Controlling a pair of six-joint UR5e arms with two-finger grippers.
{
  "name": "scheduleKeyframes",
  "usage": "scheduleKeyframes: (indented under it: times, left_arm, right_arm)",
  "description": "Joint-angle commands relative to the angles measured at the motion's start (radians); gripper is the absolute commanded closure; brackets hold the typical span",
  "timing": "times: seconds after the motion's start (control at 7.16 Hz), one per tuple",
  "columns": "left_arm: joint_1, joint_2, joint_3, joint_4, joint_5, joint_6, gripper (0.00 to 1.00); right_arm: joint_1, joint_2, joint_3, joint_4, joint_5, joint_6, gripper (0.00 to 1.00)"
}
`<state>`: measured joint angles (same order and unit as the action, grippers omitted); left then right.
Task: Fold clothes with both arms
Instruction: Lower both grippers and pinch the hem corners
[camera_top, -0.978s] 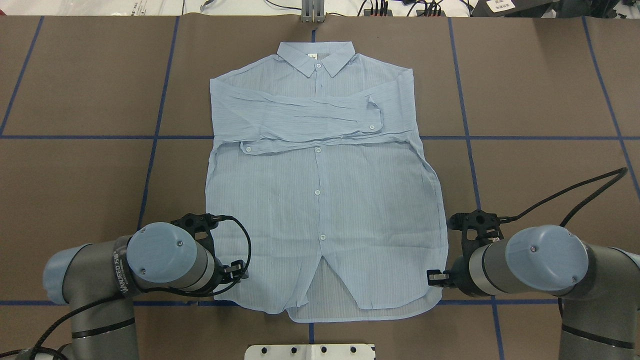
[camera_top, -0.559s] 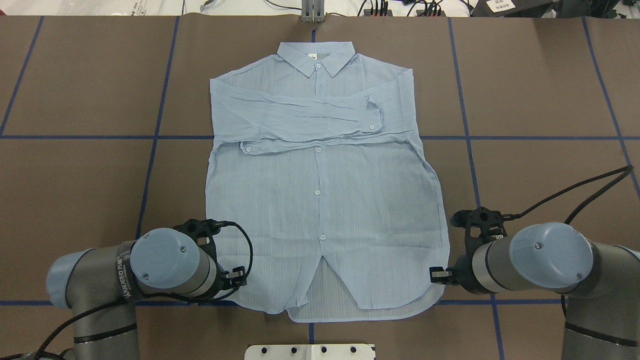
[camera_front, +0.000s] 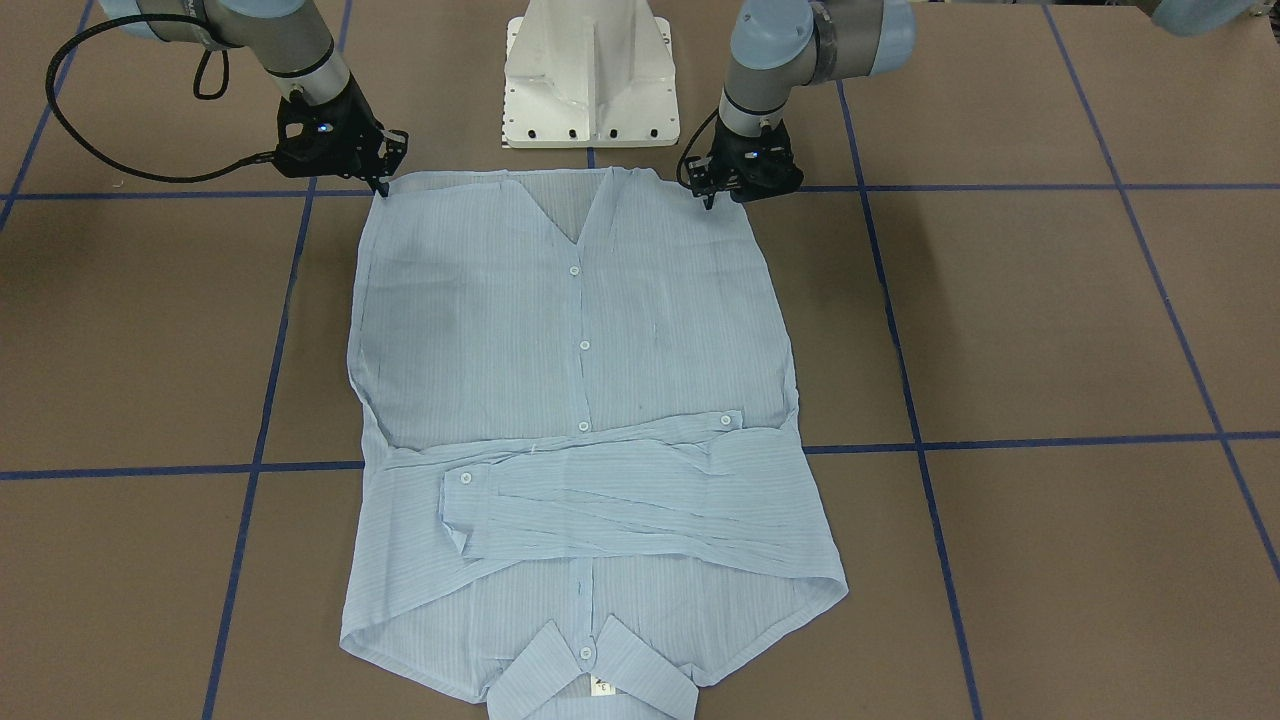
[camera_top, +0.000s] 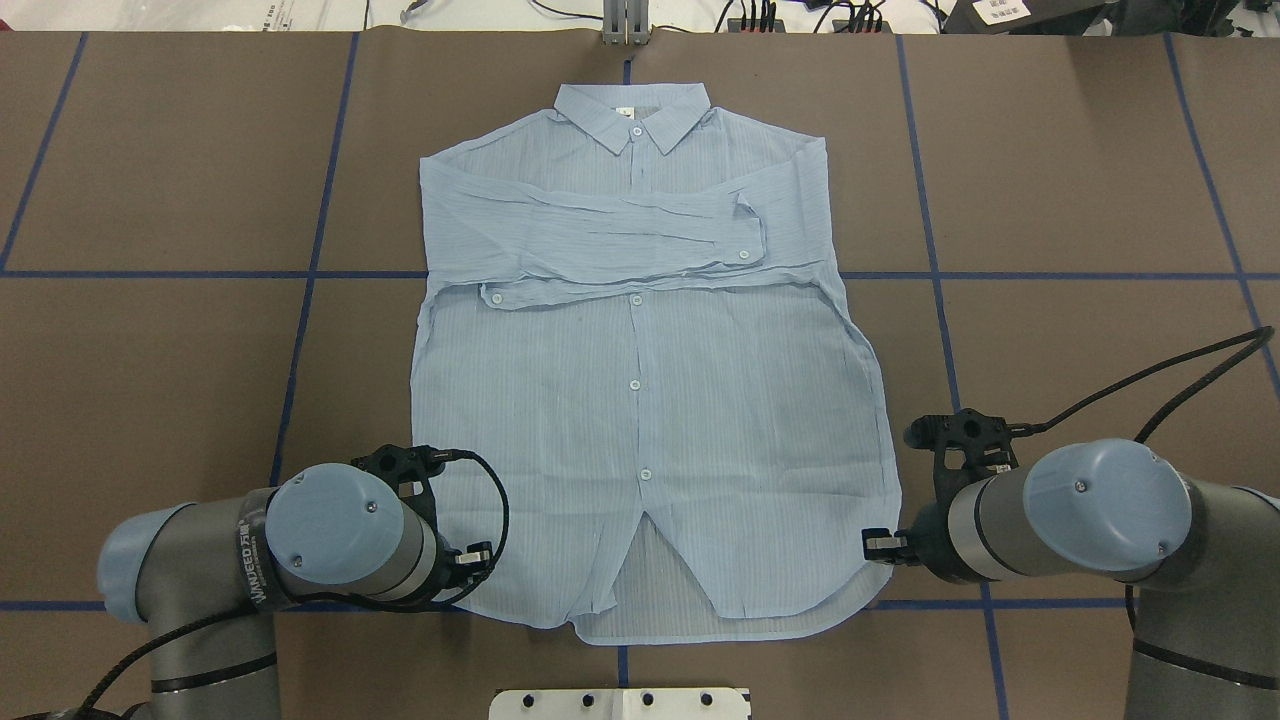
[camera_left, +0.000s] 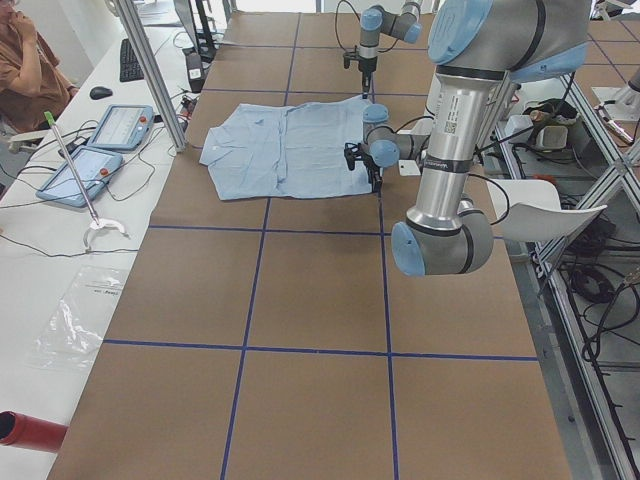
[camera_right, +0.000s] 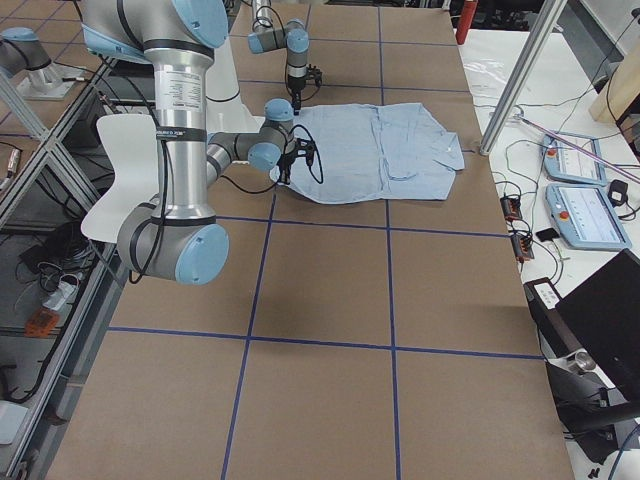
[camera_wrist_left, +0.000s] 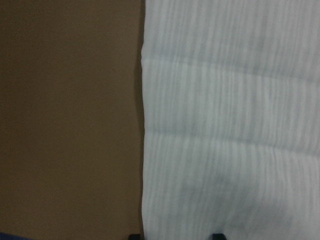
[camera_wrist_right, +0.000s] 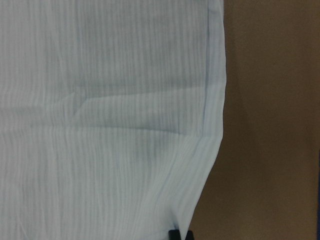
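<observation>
The light blue shirt (camera_top: 640, 420) lies flat, front up, collar far from me, both sleeves folded across the chest. It also shows in the front view (camera_front: 570, 300). My left gripper (camera_front: 710, 197) points down at the hem corner on my left. In the left wrist view its fingertips (camera_wrist_left: 134, 236) stand apart, straddling the shirt's side edge (camera_wrist_left: 145, 125), so it is open. My right gripper (camera_front: 383, 186) is at the other hem corner. In the right wrist view its fingertips (camera_wrist_right: 175, 234) are together on the shirt's edge (camera_wrist_right: 215, 150), and creases run towards them.
Brown table cover (camera_top: 1080, 330) with blue tape lines (camera_top: 150, 273). The white pedestal base (camera_front: 590, 75) stands just behind the hem. A black cable (camera_top: 1150, 385) loops off my right wrist. Tablets and cables lie on a side bench (camera_left: 100, 150), beyond the collar end.
My left wrist has moved slightly towards my base along the shirt's side. The hem corner at my right gripper has shifted slightly outward.
</observation>
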<state>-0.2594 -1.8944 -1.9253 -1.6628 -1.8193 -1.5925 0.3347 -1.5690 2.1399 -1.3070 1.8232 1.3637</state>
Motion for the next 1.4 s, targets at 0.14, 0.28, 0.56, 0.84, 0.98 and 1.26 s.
scheduleKeyframes:
  times: [0.14, 0.28, 0.56, 0.84, 0.98, 1.26]
  left_arm:
    - [0.002, -0.008, 0.0, 0.0, -0.002, 0.0, 0.87]
    - [0.002, -0.011, -0.007, 0.002, -0.003, 0.0, 1.0]
    - [-0.007, -0.005, -0.05, 0.003, -0.005, 0.002, 1.0]
    - [-0.023, 0.011, -0.098, 0.033, -0.006, 0.014, 1.0]
    - [-0.032, 0.009, -0.122, 0.05, -0.006, 0.025, 1.0]
    - [-0.066, 0.011, -0.129, 0.051, -0.006, 0.055, 1.0]
  right_arm:
    - [0.007, -0.005, -0.002, 0.0, 0.001, -0.002, 1.0]
    - [0.012, -0.006, -0.002, 0.0, 0.001, -0.002, 1.0]
    - [0.024, 0.0, -0.002, 0.0, 0.007, -0.003, 1.0]
    - [0.123, 0.0, -0.002, 0.0, 0.13, -0.014, 1.0]
    - [0.177, 0.0, -0.002, 0.0, 0.177, -0.023, 1.0]
    - [0.214, 0.001, -0.008, 0.0, 0.211, -0.061, 1.0]
